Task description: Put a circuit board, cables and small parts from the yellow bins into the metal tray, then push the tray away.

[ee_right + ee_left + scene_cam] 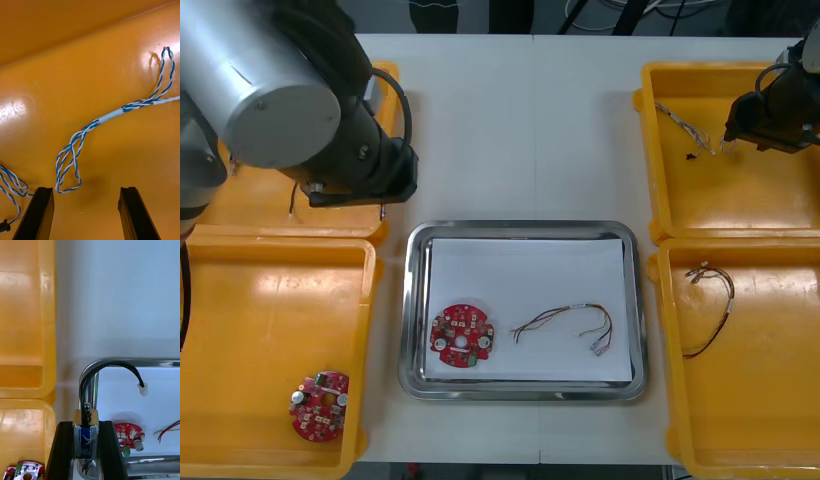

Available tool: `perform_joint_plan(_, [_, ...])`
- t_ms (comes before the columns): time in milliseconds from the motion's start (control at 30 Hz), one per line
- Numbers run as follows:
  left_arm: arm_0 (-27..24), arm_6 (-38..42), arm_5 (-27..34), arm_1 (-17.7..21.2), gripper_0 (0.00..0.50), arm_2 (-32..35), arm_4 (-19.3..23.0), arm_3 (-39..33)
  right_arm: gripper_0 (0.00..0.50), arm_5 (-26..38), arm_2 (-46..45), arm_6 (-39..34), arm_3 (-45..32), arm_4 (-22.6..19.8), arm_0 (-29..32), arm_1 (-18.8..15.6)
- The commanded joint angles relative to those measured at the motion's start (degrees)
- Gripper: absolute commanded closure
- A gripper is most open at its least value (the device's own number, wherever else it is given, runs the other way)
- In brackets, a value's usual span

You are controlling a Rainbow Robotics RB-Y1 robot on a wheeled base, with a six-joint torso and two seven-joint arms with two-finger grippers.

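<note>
Left gripper: clamped on a small solenoid with black wires, over the tray corner.
Right gripper: fingers apart, low in the far right bin.
Blue-white cable: on that bin's floor, just ahead of the right fingers.
Tray contents: a board and a red-yellow cable, apart.
Near left bin: a second board.

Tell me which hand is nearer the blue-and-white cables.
Right. The open right hand hovers directly over the blue-and-white cables in the far right bin. The left hand, shut on a solenoid with black wires, is on the other side, by the tray's far left corner.
</note>
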Motion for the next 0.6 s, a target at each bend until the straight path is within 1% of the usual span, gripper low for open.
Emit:
perform_joint_plan(33, [0.3,2.39,0.4,-2.04,0.5,-5.74,-2.69,-2.0,0.0,-0.54,-3.55,-1.04,-0.07,1.43,-3.19,0.83])
perform_joint_plan(133, [0.3,5.2,-1.1,-2.57,0.5,-8.9,-4.45,-1.91,0.0,-0.54,-3.73,-1.13,-0.07,2.05,-3.28,1.09])
perform_joint_plan(300, [0.3,9.42,-4.09,-3.27,0.5,-13.03,-6.21,-1.29,0.0,-0.54,-4.34,-0.96,0.2,2.93,-3.28,1.44])
perform_joint_plan(533, [0.39,11.36,-9.1,-3.97,0.5,-17.95,-8.4,2.31,0.0,-2.65,-6.28,0.27,6.7,3.8,-6.27,1.71])
perform_joint_plan(600, [0.39,11.62,-10.68,-4.33,0.5,-18.92,-8.93,3.89,0.0,-3.27,-6.36,0.36,7.14,4.07,-6.53,1.88])
